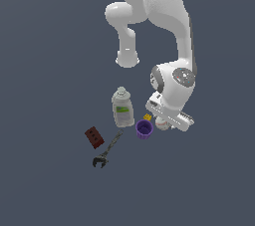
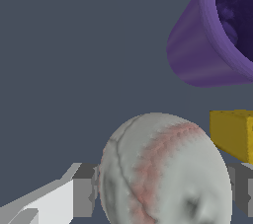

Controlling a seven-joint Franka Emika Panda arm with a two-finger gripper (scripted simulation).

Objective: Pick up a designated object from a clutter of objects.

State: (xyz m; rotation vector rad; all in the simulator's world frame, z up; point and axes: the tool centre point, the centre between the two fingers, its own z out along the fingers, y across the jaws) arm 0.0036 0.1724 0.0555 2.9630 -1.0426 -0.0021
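Observation:
The designated object, a white ball with red stitch lines (image 2: pixel 163 168), sits between my two fingers in the wrist view. My gripper (image 2: pixel 162 194) has one grey finger (image 2: pixel 81 196) pressed against one side of the ball and the other finger (image 2: pixel 242 191) against the opposite side. In the exterior view the ball (image 1: pixel 161 123) is mostly hidden under the hand, and the gripper (image 1: pixel 163 123) is down at floor level beside the purple cup (image 1: pixel 144 129). The rest of the clutter of objects lies to the exterior view's left of the ball.
A purple cup (image 2: pixel 217 30) and a tiny yellow piece (image 2: pixel 232 134) lie close to the ball. A clear bottle with green label (image 1: pixel 122 107), a dark red box (image 1: pixel 93 137) and a dark metal wrench (image 1: pixel 107 153) lie further toward the exterior view's left.

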